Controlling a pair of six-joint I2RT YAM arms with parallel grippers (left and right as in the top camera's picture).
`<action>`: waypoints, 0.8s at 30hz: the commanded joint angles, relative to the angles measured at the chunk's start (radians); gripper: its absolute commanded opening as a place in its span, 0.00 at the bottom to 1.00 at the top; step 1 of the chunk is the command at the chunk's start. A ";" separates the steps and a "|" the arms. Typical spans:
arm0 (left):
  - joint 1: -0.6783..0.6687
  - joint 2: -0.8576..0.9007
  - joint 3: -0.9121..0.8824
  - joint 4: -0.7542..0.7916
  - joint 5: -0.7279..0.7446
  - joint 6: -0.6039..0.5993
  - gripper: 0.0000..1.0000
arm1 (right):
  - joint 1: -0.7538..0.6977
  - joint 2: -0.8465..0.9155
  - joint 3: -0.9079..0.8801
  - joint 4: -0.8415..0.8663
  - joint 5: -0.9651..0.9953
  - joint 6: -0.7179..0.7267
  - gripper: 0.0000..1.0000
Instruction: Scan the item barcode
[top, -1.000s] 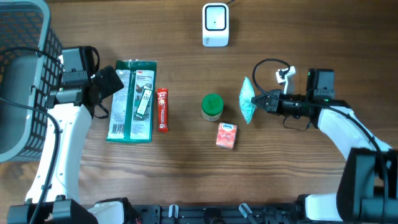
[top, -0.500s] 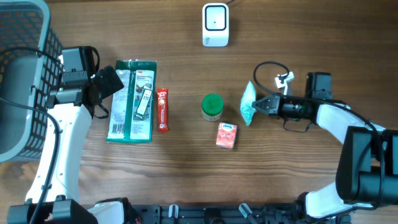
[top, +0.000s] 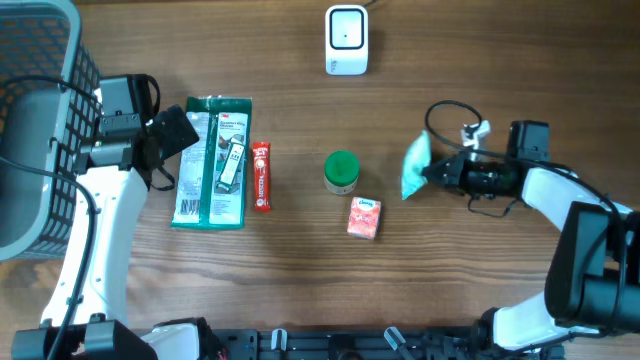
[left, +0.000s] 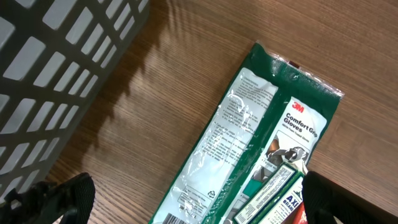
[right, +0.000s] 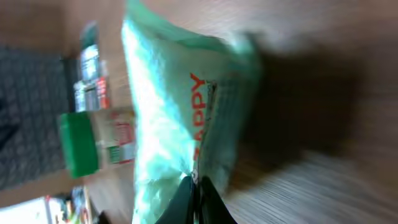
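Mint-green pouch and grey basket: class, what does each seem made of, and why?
The mint-green pouch looks like thin plastic film, glossy: it creases and catches light. The grey basket is probably rigid moulded plastic, matte: an even open lattice.

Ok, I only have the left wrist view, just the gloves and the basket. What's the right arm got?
Observer: The right gripper is shut on a mint-green pouch.
Operator: Where's the scanner?
Observer: It stands at the far edge of the table, near the middle, well apart from the pouch.
Operator: What lies between the gloves and the pouch?
Observer: A red bar beside the gloves, then a green-lidded jar, with a small pink box just on the robot's side of it.
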 joint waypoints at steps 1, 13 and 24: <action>0.004 -0.005 0.003 0.000 0.002 -0.009 1.00 | -0.054 0.013 -0.008 -0.041 0.186 0.016 0.04; 0.004 -0.005 0.003 0.000 0.002 -0.010 1.00 | -0.098 -0.018 0.109 -0.206 0.303 0.033 0.50; 0.004 -0.005 0.003 0.000 0.002 -0.010 1.00 | -0.001 -0.121 0.203 -0.322 0.196 -0.080 0.11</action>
